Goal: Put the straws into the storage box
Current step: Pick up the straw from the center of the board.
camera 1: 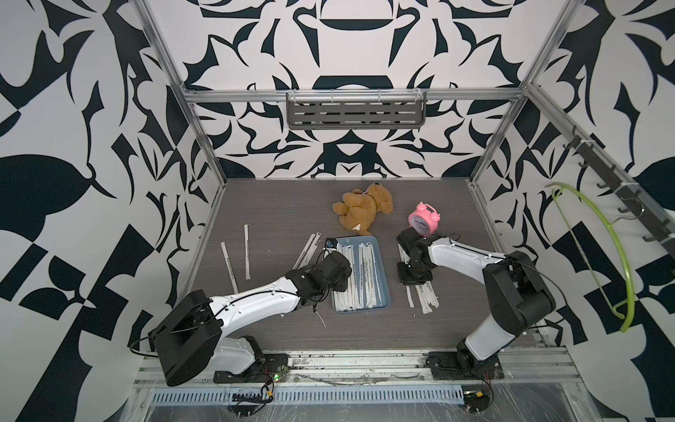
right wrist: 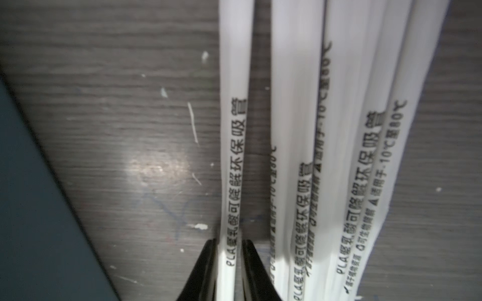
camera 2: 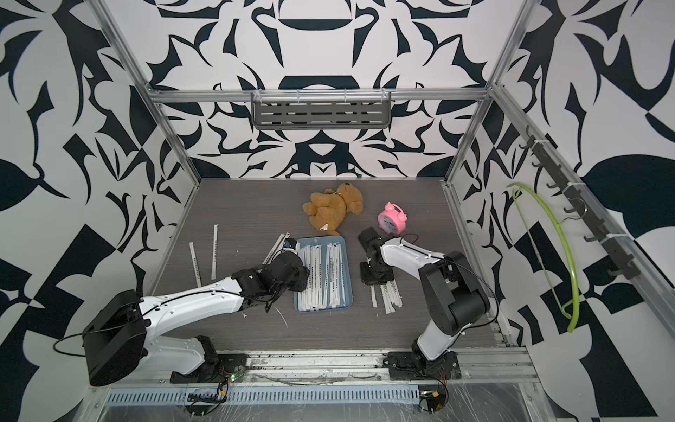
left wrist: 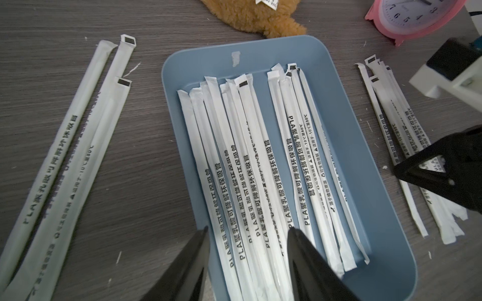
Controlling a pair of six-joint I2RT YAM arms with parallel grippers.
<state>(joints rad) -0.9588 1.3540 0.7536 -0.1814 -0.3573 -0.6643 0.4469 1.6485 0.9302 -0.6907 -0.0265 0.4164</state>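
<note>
The blue-grey storage box [camera 1: 384, 281] [camera 2: 349, 281] [left wrist: 352, 146] lies mid-table with several white printed straws [camera 1: 361, 270] [left wrist: 260, 161] lying lengthwise inside. My left gripper [camera 1: 338, 272] [camera 2: 297, 272] [left wrist: 247, 229] hovers open over the box's near left end, holding nothing. More straws lie in a loose pile [camera 1: 425, 297] [camera 2: 389, 296] [left wrist: 396, 122] to the right of the box. My right gripper [camera 1: 414, 277] [camera 2: 376, 277] [right wrist: 229, 241] points down onto that pile, its jaws closing on one straw [right wrist: 232, 156] that rests on the table. Other straws [camera 1: 247, 252] [left wrist: 86, 130] lie to the left of the box.
A brown teddy bear [camera 1: 365, 208] lies behind the box and a pink alarm clock [camera 1: 423, 219] stands behind my right arm. Small white scraps [camera 1: 321, 319] lie near my left wrist. A grey slotted shelf [camera 1: 356, 109] hangs on the back wall, a green hanger [camera 1: 591, 255] at the right.
</note>
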